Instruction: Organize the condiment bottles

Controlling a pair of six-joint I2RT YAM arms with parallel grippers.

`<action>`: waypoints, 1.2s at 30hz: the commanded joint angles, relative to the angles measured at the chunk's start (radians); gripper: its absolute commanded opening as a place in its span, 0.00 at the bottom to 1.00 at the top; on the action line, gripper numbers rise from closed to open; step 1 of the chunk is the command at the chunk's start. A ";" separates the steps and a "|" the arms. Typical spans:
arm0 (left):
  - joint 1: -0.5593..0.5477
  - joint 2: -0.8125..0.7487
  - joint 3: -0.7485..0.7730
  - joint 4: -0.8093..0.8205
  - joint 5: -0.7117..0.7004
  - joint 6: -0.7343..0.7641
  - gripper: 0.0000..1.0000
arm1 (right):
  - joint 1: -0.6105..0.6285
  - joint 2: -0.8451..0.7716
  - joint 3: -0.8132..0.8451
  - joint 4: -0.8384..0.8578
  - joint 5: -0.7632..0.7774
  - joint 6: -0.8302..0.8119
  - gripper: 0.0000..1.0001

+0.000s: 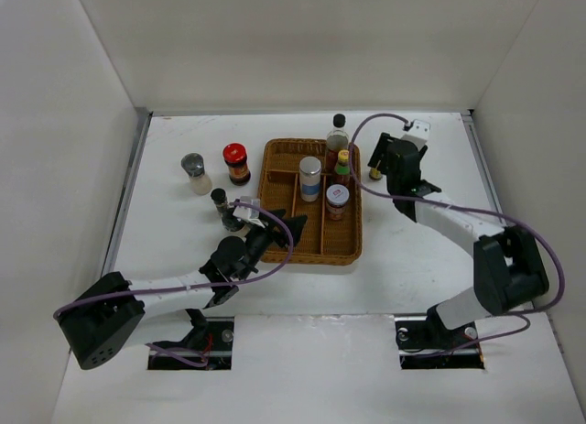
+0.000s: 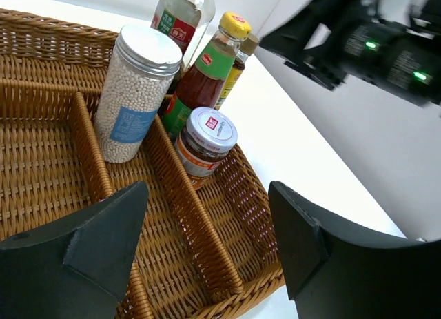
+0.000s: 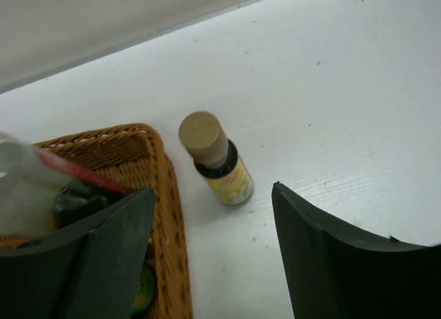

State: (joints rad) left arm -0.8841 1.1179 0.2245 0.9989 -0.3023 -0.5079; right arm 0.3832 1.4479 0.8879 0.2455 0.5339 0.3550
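Four condiment bottles stand in the wicker tray [image 1: 277, 247]: a silver-capped shaker [image 1: 310, 178], a yellow-capped sauce bottle [image 1: 342, 163], a black-capped clear bottle [image 1: 338, 131] and a small white-lidded jar [image 1: 337, 201]. Left of the tray stand a red-lidded dark jar [image 1: 236, 163], a grey-capped shaker [image 1: 194, 173] and a dark-capped bottle [image 1: 222, 207]. A small tan-capped bottle [image 3: 217, 160] stands on the table just right of the tray. My left gripper [image 2: 207, 243] is open and empty over the tray's near compartments. My right gripper [image 3: 210, 243] is open and empty, just above and short of the tan-capped bottle.
The tray's dividers [image 2: 186, 209] and near rim [image 2: 262, 278] lie under my left fingers. The tray's right rim [image 3: 165, 195] is beside my right gripper's left finger. White walls enclose the table on three sides. The right arm [image 2: 372, 43] shows in the left wrist view.
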 commanded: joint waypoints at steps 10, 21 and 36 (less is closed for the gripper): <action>0.012 -0.003 0.021 0.053 0.014 -0.012 0.70 | -0.083 0.232 0.190 0.095 -0.101 -0.088 0.65; 0.023 -0.001 0.018 0.055 0.015 -0.014 0.70 | -0.044 0.197 0.178 0.141 -0.003 -0.172 0.33; 0.011 -0.039 0.018 0.044 0.012 -0.009 0.70 | 0.280 -0.414 -0.130 -0.066 0.121 -0.114 0.28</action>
State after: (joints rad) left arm -0.8665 1.1130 0.2245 0.9981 -0.3012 -0.5095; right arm 0.6125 1.1088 0.7891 0.1982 0.6094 0.2012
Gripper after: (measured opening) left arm 0.695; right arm 0.419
